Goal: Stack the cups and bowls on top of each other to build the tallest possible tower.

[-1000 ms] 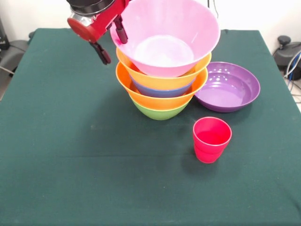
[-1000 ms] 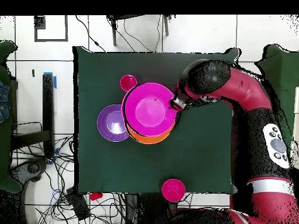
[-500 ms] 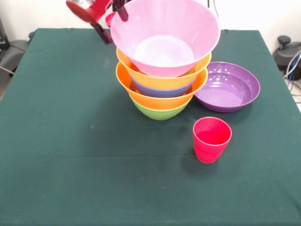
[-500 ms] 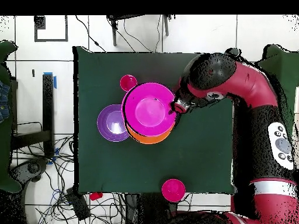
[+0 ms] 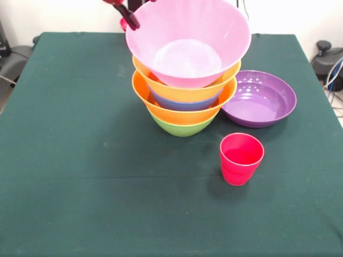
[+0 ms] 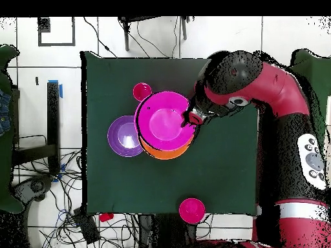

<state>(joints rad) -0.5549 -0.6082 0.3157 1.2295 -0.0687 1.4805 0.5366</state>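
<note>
Looking across the surface (image 5: 64, 160), I see the tower (image 5: 185, 101) standing a little toward the far edge from the middle: a green bowl (image 5: 181, 127) as base, then an orange bowl (image 5: 177, 111), a blue bowl (image 5: 185, 104), a second orange bowl (image 5: 185, 91), and the large pink bowl (image 5: 188, 40) seated on top, open side up. The purple bowl (image 5: 261, 99) sits just beside the tower, nearer the side edge. The red cup (image 5: 241, 158) stands upright, apart from both, toward the near edge. In the overhead view a small red bowl (image 6: 192, 210) rests at the edge by the robot's base. The gripper (image 5: 128, 13) shows only its tips beside the pink bowl's rim; the jaws stand wide open.
</note>
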